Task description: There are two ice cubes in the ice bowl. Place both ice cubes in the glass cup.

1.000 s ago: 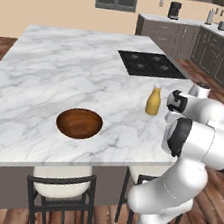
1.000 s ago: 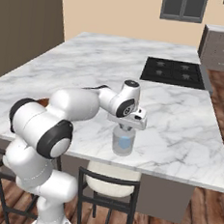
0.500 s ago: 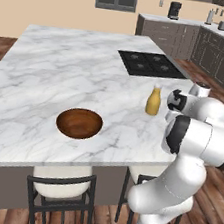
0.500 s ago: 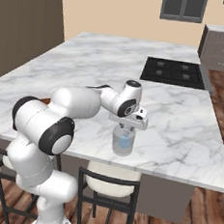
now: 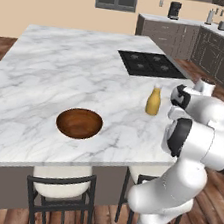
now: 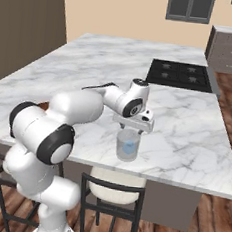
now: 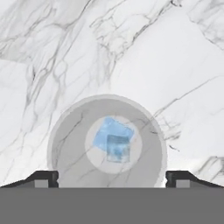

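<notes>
Basically both ice cubes point(image 7: 113, 140) are sitting at the bottom of the glass cup point(image 7: 65, 144), overlapping in the hand view, one bluer block with a greyer one lying across it; in the right base view they're reading as a single blue patch low in the tumbler. Glass cup is standing upright on the marble island counter point(image 6: 187, 130), near the front edge on the robot's side. Ice bowl point(image 5: 79, 123) is sitting well apart on the same counter, and its dark-brown inside is looking bare from the left base view. Gripper point(image 6: 132, 125) is hovering directly above the cup's rim, fingers spread wide, one tip point(image 7: 43, 178) showing at each side of the cup, nothing pinched between them. So I'm judging this as the tail end of the second drop: placement itself is looking done, only the release and pull-away is in hand. Next move is calling for a straight lift up off the cup, keeping the fingers clear of the rim so the glass isn't getting tipped, since it's standing close to the counter edge. Orange-yellow bottle point(image 5: 154, 101) is standing beside the arm on the left base view, between the cooktop point(image 5: 150, 65) and the front edge, so any sideways swing should be avoiding it. Stools point(image 6: 113, 193) are tucked under the counter, not a factor.
</notes>
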Motion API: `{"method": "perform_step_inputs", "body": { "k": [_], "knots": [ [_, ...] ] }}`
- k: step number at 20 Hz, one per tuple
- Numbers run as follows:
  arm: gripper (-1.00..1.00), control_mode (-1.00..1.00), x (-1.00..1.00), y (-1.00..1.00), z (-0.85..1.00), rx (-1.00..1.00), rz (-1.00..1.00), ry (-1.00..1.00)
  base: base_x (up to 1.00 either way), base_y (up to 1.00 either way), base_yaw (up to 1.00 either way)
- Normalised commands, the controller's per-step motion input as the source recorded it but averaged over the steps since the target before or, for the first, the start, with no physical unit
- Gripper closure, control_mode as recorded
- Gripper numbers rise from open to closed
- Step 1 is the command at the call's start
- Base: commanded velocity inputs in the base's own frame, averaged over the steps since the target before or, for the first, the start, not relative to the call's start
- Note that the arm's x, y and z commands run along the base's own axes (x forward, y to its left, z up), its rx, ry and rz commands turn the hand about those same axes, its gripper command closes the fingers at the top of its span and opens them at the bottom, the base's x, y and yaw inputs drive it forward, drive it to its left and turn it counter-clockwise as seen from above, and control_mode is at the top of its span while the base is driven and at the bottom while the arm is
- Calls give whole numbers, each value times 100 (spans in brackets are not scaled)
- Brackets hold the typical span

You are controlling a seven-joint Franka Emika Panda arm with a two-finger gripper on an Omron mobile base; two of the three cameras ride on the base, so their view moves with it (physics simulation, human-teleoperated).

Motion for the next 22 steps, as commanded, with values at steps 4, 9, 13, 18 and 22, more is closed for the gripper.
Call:
{"method": "perform_step_inputs", "body": {
  "k": [4, 9, 13, 18, 22],
  "knots": [
    [-100, -100, -100, 60, 4, -2, 3, -5, 0, 0, 0],
    [-100, -100, -100, 43, 0, -13, 11, -42, 0, 0, 0],
    [-100, -100, -100, 26, 18, -16, 7, -51, 0, 0, 0],
    [-100, -100, -100, 7, 7, -2, 0, -75, 0, 0, 0],
    [-100, -100, -100, 13, 0, 2, -4, -56, 0, 0, 0]
  ]
}}
